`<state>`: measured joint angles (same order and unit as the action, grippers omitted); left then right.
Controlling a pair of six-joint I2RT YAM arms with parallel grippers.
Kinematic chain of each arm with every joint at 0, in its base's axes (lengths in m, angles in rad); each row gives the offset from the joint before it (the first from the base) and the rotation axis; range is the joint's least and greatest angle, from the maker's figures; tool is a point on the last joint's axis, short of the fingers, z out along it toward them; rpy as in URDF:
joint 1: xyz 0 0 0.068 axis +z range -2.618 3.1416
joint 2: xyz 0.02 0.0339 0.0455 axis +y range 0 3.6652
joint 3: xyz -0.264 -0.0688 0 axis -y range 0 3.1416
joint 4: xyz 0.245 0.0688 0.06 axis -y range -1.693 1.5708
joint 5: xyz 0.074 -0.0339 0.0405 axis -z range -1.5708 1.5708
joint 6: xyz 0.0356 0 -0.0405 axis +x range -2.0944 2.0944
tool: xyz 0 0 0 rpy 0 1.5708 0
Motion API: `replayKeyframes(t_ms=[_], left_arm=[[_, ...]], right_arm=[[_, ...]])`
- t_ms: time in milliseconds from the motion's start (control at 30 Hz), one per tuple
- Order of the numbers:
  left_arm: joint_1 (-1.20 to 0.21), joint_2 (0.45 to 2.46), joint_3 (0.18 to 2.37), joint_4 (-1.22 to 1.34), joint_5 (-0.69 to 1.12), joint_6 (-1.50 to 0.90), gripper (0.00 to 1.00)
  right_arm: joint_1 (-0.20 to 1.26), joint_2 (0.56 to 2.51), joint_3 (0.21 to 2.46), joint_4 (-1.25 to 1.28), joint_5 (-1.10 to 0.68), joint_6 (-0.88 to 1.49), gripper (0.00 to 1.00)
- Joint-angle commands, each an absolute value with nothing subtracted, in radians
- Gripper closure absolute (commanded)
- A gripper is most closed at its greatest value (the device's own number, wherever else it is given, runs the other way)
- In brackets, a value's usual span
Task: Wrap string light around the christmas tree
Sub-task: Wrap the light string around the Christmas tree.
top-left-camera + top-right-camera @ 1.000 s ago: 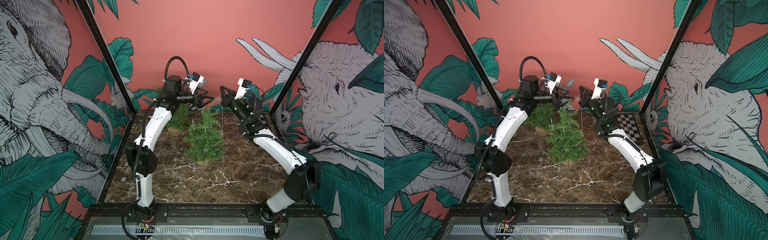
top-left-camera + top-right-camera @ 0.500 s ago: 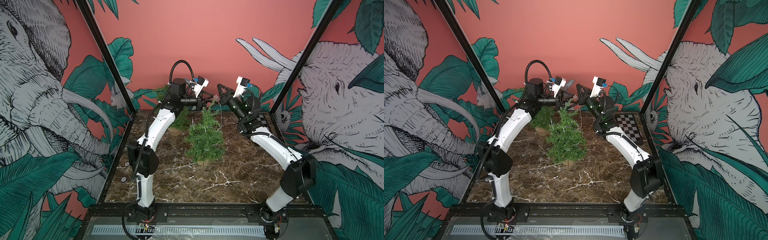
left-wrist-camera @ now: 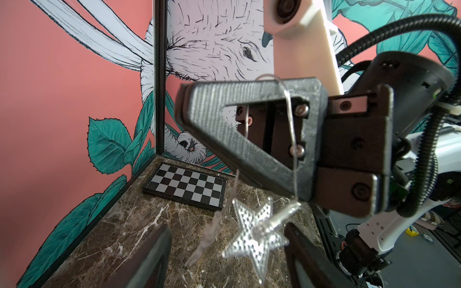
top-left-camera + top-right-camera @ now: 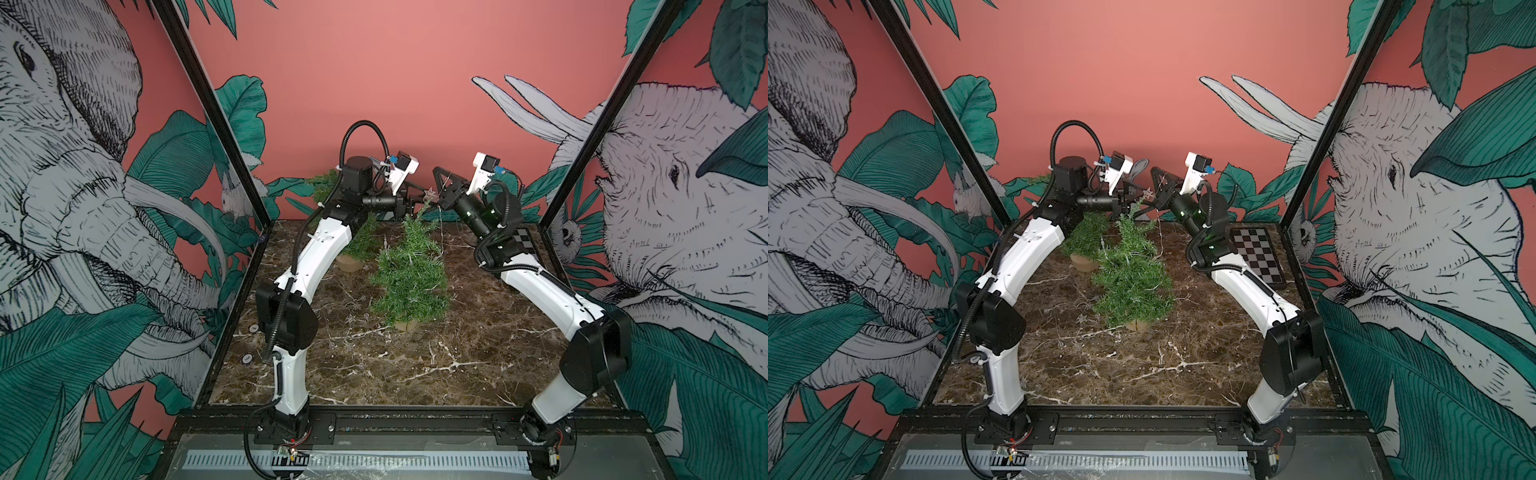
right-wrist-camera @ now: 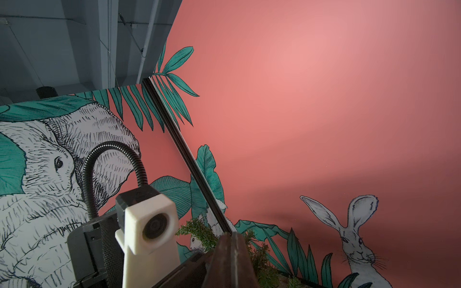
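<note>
**Star of the String Light Hangs Between Parted Left Fingers**

Top views: the christmas tree stands mid-way on the marble table, its tip near both grippers. A smaller tree sits behind it, partly hidden by the left arm. A checkerboard lies in the far right corner, beside the right arm.

Left wrist: the string light wire is looped over the right gripper. Its silver star dangles between the left gripper fingers, which stand apart, not clamped on it.

Right wrist: the right gripper's fingers are pressed tightly together – whether they pinch the wire cannot be told. The left arm's white camera mount faces them.
</note>
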<state>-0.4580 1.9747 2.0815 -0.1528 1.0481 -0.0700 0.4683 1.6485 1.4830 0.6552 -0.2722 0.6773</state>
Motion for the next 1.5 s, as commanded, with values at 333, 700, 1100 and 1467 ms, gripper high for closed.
replayKeyframes(t_ms=[333,700,1100,1467], left_arm=[[-0.463,1.985,2.106,-0.155,1.057,-0.047,0.41],[-0.463,1.946,2.065,-0.102,1.055,-0.065,0.93],[-0.463,1.816,1.939,-0.167,0.750,0.076,1.00],[-0.464,1.808,2.022,-0.424,0.523,0.171,1.00]], right_arm=[[0.495,1.633,1.539,0.721,-0.294,0.684,1.00],[0.497,1.627,1.529,0.704,-0.275,0.669,1.00],[0.496,1.609,1.476,0.635,-0.220,0.636,0.66],[0.497,1.504,1.415,0.411,-0.146,0.502,0.57]])
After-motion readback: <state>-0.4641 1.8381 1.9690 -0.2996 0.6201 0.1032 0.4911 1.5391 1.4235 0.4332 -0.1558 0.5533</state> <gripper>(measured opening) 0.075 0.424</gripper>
